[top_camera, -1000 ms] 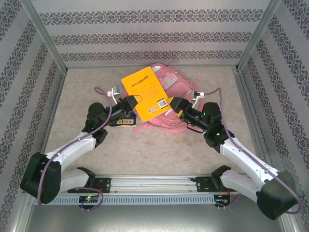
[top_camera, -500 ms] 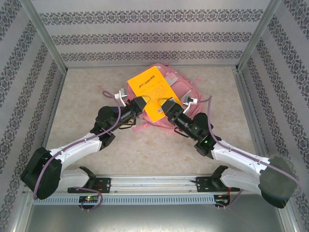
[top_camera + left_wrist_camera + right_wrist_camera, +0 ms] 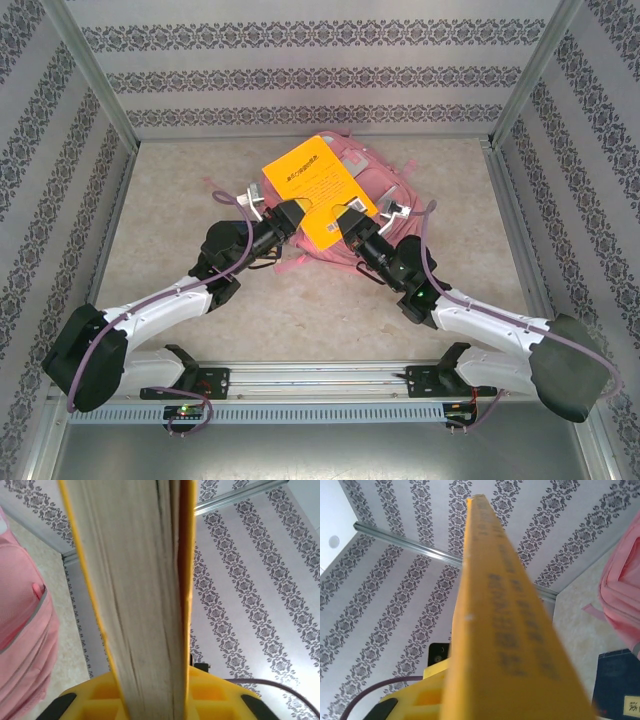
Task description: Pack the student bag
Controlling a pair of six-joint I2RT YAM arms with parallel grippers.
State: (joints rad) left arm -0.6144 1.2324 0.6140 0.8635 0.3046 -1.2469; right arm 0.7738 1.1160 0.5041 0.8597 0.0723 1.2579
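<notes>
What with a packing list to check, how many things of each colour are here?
Pink: 1, the bag
Yellow: 1, the book
Blue: 1, the denim pouch
Total: 3

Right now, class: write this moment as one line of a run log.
left gripper: holds yellow paperback book by page edge | right gripper: holds its spine | book: over pink fabric backpack | packed: not yet

Bright, even light, faint shadows on the bench (image 3: pixel 330 320). The yellow book (image 3: pixel 140 605) blurs close to both wrist lenses.
</notes>
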